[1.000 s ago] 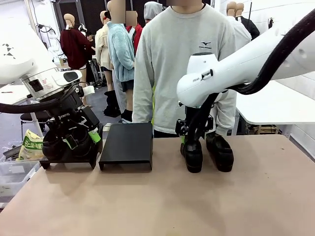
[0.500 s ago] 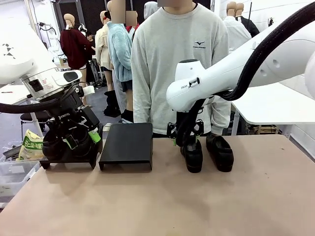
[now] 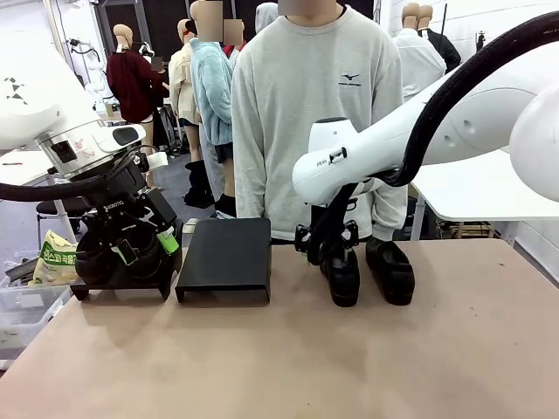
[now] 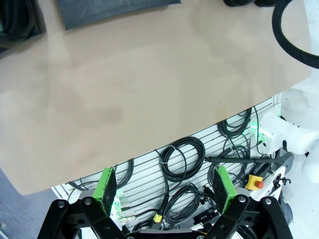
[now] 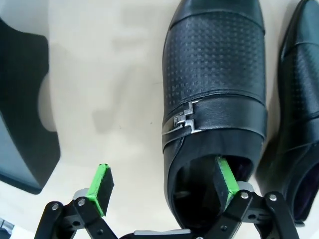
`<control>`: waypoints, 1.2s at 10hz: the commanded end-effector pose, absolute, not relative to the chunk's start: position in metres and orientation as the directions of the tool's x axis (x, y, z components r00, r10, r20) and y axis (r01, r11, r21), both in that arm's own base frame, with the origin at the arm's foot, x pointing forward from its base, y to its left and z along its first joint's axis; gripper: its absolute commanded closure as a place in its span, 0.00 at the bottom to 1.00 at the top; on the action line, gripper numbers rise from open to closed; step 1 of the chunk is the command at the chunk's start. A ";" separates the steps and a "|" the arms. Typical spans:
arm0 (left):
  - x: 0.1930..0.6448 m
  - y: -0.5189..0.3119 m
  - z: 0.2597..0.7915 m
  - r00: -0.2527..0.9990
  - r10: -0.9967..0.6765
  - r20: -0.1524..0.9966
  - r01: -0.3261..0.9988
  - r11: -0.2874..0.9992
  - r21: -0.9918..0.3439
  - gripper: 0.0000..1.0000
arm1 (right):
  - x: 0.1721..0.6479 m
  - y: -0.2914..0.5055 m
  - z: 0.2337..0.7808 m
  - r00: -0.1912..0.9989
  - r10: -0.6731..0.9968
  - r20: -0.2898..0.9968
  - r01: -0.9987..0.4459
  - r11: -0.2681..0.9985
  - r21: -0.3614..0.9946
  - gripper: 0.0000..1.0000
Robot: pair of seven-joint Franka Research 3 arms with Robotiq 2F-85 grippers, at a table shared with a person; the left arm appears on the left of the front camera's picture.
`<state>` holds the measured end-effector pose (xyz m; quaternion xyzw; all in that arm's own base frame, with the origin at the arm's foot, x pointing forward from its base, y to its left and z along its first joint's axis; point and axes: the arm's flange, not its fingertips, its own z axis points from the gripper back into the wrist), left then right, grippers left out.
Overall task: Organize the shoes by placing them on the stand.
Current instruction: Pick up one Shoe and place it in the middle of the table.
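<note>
Two black shoes stand side by side on the table, the left shoe (image 3: 342,278) and the right shoe (image 3: 390,272). My right gripper (image 3: 327,251) is at the heel of the left one. In the right wrist view this buckled shoe (image 5: 214,99) has one green fingertip (image 5: 224,179) inside its opening and the other fingertip (image 5: 102,183) outside its side wall; the right gripper (image 5: 162,184) is open. The black stand (image 3: 224,257) is bare. A second stand (image 3: 122,286) at the left carries dark shoes (image 3: 94,257), with my left gripper (image 3: 144,247) open over them.
A person in a grey sweatshirt (image 3: 306,113) stands at the far edge behind the shoes. A clear bin (image 3: 22,305) with a snack bag (image 3: 54,257) sits off the table's left side. The tan tabletop (image 4: 149,74) lies in the left wrist view, above the open left gripper (image 4: 165,186).
My right arm has swung to the left and its gripper has shifted slightly left at the heel of the left shoe. The left arm and the shoes have not moved.
</note>
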<state>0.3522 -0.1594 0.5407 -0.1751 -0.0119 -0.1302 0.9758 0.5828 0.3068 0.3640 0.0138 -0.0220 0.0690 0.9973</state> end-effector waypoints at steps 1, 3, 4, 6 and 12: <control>0.352 -0.159 0.539 0.964 -0.252 0.087 0.266 0.898 -0.351 0.00 | 0.586 0.312 0.357 0.994 0.105 -0.006 -0.105 0.994 0.036 0.00; 0.352 -0.159 0.539 0.964 -0.252 0.087 0.266 0.898 -0.351 0.00 | 0.585 0.313 0.354 0.994 0.108 -0.003 -0.108 0.993 0.042 0.00; 0.352 -0.159 0.539 0.964 -0.252 0.087 0.266 0.898 -0.351 0.00 | 0.584 0.313 0.355 0.990 0.141 0.020 -0.141 0.990 0.028 0.08; 0.352 -0.159 0.539 0.964 -0.252 0.087 0.266 0.898 -0.351 0.00 | 0.584 0.312 0.354 0.991 0.131 0.003 -0.131 0.991 0.023 0.43; 0.352 -0.159 0.539 0.964 -0.252 0.087 0.266 0.898 -0.351 0.00 | 0.585 0.310 0.350 0.992 0.126 -0.018 -0.125 0.992 0.030 1.00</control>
